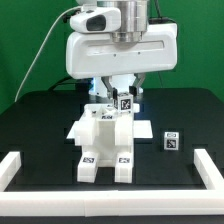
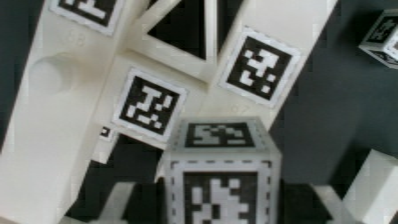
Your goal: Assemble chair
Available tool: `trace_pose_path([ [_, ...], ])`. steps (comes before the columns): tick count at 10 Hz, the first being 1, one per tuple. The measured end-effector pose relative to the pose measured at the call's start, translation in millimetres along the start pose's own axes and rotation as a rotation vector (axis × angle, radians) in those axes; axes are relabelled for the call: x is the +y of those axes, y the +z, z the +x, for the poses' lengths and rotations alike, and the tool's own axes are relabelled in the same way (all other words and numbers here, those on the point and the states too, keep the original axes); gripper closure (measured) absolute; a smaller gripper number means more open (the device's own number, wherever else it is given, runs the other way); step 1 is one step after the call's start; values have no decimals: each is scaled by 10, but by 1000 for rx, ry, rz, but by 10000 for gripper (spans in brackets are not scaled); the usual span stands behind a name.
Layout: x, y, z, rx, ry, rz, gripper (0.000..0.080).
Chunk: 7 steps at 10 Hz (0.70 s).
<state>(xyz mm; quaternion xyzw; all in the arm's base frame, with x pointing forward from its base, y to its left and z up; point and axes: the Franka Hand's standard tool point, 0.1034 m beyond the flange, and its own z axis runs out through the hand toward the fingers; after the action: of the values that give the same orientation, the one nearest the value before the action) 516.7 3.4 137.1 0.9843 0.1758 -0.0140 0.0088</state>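
Note:
The partly built chair [image 1: 104, 142] stands white and blocky in the middle of the black table, with tags on its front feet. My gripper [image 1: 124, 97] hangs just above its back end, shut on a white tagged block [image 1: 127, 102]. In the wrist view that block [image 2: 219, 160] stands between my dark fingers [image 2: 121, 200], its tagged top and face towards the camera, and my gripper [image 2: 222, 208] closes round its sides. Beyond it lies the chair's flat plate [image 2: 71, 90] carrying several tags and a dark opening. The block's lower end is hidden.
A small loose tagged cube [image 1: 171, 142] sits on the table at the exterior view's right; the wrist view catches it at its edge [image 2: 377, 35]. Low white border rails [image 1: 14, 166] run along the left, front and right of the black table.

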Motion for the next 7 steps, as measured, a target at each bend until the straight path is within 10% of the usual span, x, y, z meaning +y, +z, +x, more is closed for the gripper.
trace_pose_path([
  [7, -34, 3, 22, 4, -6, -1, 518],
])
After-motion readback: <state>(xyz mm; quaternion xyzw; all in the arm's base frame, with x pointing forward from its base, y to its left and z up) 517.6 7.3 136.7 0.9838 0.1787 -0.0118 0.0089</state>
